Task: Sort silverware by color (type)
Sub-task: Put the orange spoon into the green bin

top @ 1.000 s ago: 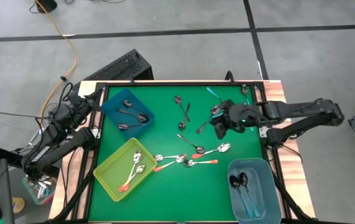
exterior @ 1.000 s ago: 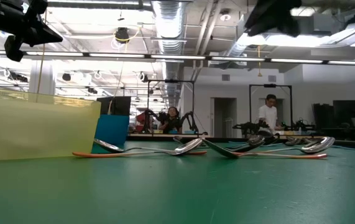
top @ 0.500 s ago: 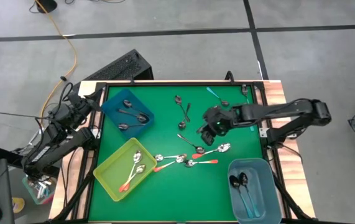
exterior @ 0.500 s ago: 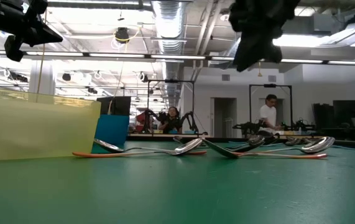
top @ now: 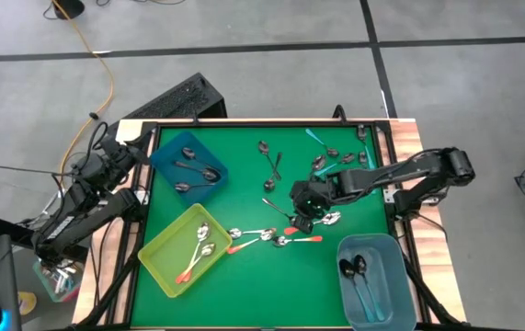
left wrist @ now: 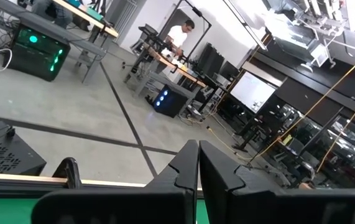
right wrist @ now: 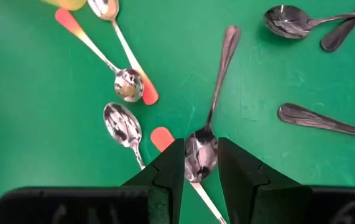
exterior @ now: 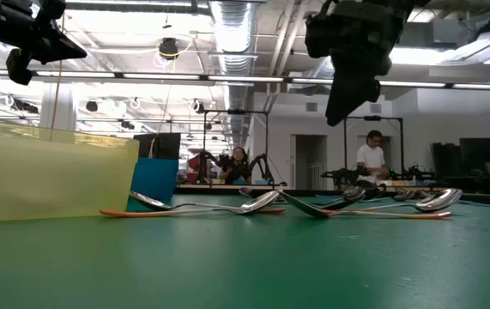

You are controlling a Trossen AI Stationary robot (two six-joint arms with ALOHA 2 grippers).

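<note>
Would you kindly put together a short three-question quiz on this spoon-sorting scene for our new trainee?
1. True or false: the left gripper is shut and off beyond the table's left edge, away from the spoons.
2. Multiple choice: the right gripper is part open well above the bowl of which spoon? A) the all-dark grey spoon B) a teal-handled spoon C) a spoon in the yellow-green bin
3. Fill in: the spoons in the light blue bin have ____ handles.

Key: 1 true; 2 A; 3 teal-blue.
</note>
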